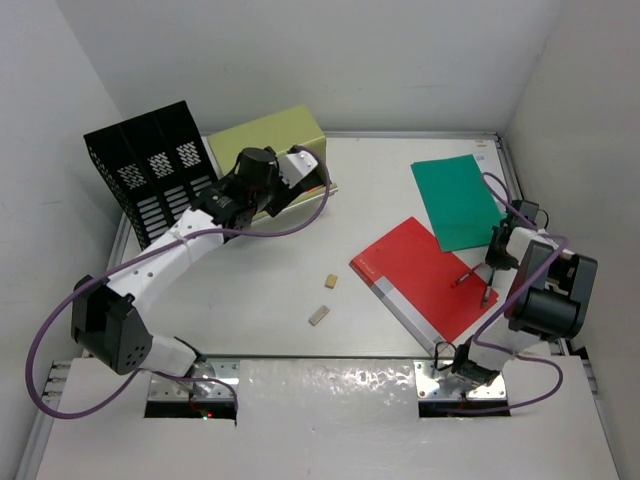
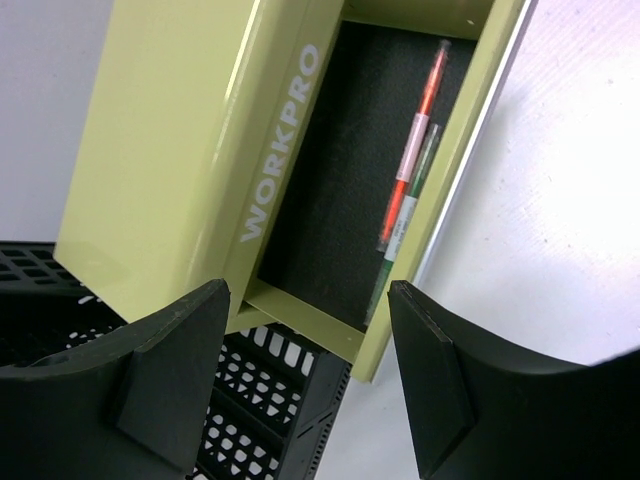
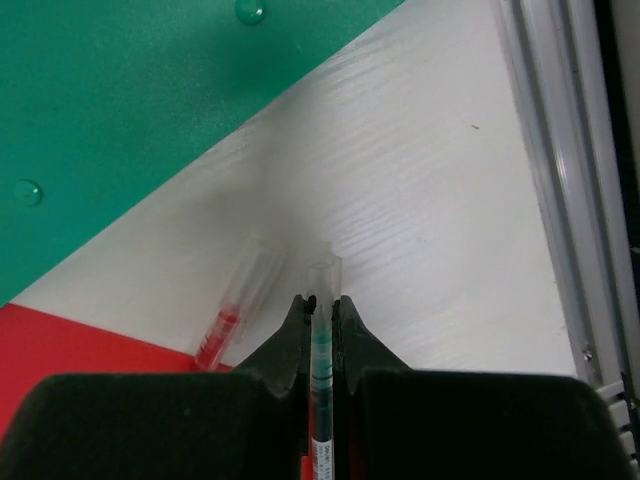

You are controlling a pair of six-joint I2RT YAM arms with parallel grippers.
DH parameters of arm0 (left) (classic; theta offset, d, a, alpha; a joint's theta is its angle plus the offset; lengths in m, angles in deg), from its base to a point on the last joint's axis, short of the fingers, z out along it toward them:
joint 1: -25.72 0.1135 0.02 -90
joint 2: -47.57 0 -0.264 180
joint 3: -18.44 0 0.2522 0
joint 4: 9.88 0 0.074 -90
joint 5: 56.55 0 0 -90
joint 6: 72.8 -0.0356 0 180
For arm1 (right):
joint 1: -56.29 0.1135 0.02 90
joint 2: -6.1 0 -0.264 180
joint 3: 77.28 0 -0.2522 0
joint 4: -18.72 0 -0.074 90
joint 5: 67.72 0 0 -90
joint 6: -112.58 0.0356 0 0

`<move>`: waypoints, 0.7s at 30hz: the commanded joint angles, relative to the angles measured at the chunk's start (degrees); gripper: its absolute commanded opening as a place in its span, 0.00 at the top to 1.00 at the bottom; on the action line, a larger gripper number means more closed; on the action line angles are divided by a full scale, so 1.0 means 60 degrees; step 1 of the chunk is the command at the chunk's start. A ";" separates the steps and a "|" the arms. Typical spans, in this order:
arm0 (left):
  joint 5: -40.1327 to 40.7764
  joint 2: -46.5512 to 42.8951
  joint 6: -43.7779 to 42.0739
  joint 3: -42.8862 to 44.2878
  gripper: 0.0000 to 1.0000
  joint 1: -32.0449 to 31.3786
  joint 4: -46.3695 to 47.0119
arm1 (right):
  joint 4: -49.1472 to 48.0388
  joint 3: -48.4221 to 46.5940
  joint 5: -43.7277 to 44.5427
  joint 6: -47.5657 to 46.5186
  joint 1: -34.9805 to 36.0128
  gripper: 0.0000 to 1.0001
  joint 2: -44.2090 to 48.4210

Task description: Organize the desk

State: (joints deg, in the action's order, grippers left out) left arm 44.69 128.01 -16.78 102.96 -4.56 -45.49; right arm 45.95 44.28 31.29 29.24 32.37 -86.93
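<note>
The white desk (image 1: 270, 290) holds a green folder (image 1: 458, 200) and a red folder (image 1: 425, 275) on its right half. My right gripper (image 3: 322, 300) is shut on a clear pen with green ink (image 3: 322, 345), down at the desk (image 3: 430, 200) by the red folder's edge (image 3: 60, 360). Just left of it lies a red-ink pen (image 3: 232, 315), its tip over that folder. My left gripper (image 2: 310, 370) hangs open and empty over the open drawer of the olive-green box (image 2: 170, 150). Inside the drawer lie a red pen (image 2: 420, 130) and a green pen (image 2: 405, 225).
A black mesh file organizer (image 1: 150, 180) stands at the back left against the green box (image 1: 270, 135). Two small tan blocks (image 1: 331, 281) (image 1: 319, 316) lie mid-desk. A metal rail (image 3: 560, 180) runs close to the right gripper's right side. The green folder (image 3: 150, 100) lies just beyond it.
</note>
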 commanded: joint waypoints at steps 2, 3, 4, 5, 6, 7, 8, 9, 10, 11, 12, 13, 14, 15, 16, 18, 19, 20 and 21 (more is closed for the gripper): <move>-0.0248 -0.0326 0.0169 -0.0104 0.37 0.0052 0.0418 | -0.0209 0.0093 0.0387 0.0209 -0.0027 1.00 0.1207; -0.0248 -0.0341 0.0170 -0.0104 0.36 0.0052 0.0404 | -0.0268 0.0123 0.0430 0.0282 -0.0027 1.00 0.1426; -0.0263 -0.0341 0.0170 -0.0104 0.37 0.0052 0.0404 | -0.0297 0.0153 0.0460 0.0282 -0.0027 1.00 0.1646; -0.0263 -0.0356 0.0184 -0.0119 0.37 0.0052 0.0404 | -0.0341 0.0153 0.0388 0.0311 -0.0027 1.00 0.2083; -0.0263 -0.0356 0.0184 -0.0119 0.37 0.0052 0.0404 | -0.0400 0.0167 0.0213 0.0312 -0.0012 1.00 0.2291; -0.0277 -0.0370 0.0184 -0.0119 0.37 0.0052 0.0389 | -0.0531 0.0196 -0.0122 0.0268 -0.0012 1.00 0.2525; -0.0263 -0.0356 0.0184 -0.0119 0.37 0.0052 0.0375 | -0.0952 0.0313 -0.1126 0.0253 -0.0012 1.00 0.3006; -0.0248 -0.0356 0.0155 -0.0133 0.37 0.0067 0.0360 | -0.1290 0.0415 -0.1644 0.0210 -0.0012 1.00 0.3272; -0.0205 -0.0370 0.0155 -0.0133 0.37 0.0081 0.0331 | -0.1642 0.0547 -0.2171 0.0209 0.0090 1.00 0.3535; -0.0190 -0.0385 0.0155 -0.0133 0.37 0.0096 0.0316 | -0.2167 0.0737 -0.2466 0.0209 0.0207 1.00 0.4045; -0.0175 -0.0414 0.0140 -0.0119 0.37 0.0125 0.0287 | -0.2419 0.0768 -0.2513 0.0108 0.0353 1.00 0.4268; -0.0233 -0.0530 0.0111 -0.0133 0.37 0.0212 0.0258 | -0.2958 0.0855 -0.2615 0.0020 0.0659 1.00 0.4415; -0.0277 -0.0604 0.0039 -0.0148 0.37 0.0271 0.0257 | -0.3196 0.0841 -0.3153 -0.0083 0.0792 1.00 0.4605; -0.0495 -0.0779 0.0038 -0.0163 0.37 0.0504 0.0257 | -0.3401 0.0711 -0.3578 -0.0113 0.1026 1.00 0.4622; -0.0642 -0.0853 0.0038 -0.0134 0.37 0.0637 0.0243 | -0.3621 0.0579 -0.3945 -0.0157 0.1202 1.00 0.4607; -0.1255 -0.0985 0.0125 0.0114 0.37 0.1191 -0.0048 | -0.3594 0.0025 -0.4430 -0.0857 0.2193 1.00 0.4505; -0.1433 -0.1029 0.0169 0.0217 0.37 0.1383 -0.0195 | -0.3419 -0.0255 -0.4432 -0.1107 0.2577 1.00 0.4432; -0.1652 -0.1087 0.0300 0.0305 0.37 0.1559 -0.0327 | -0.3345 -0.0562 -0.4461 -0.1646 0.2972 1.00 0.4127; -0.2104 -0.1262 0.0345 0.0393 0.37 0.1952 -0.0517 | -0.3272 -0.1290 -0.4592 -0.1680 0.3600 1.00 0.3921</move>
State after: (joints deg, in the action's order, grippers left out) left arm 38.16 123.88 -16.50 102.18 3.27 -47.47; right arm 30.54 44.71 10.00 24.93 47.65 -61.40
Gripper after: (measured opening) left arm 0.633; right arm 0.023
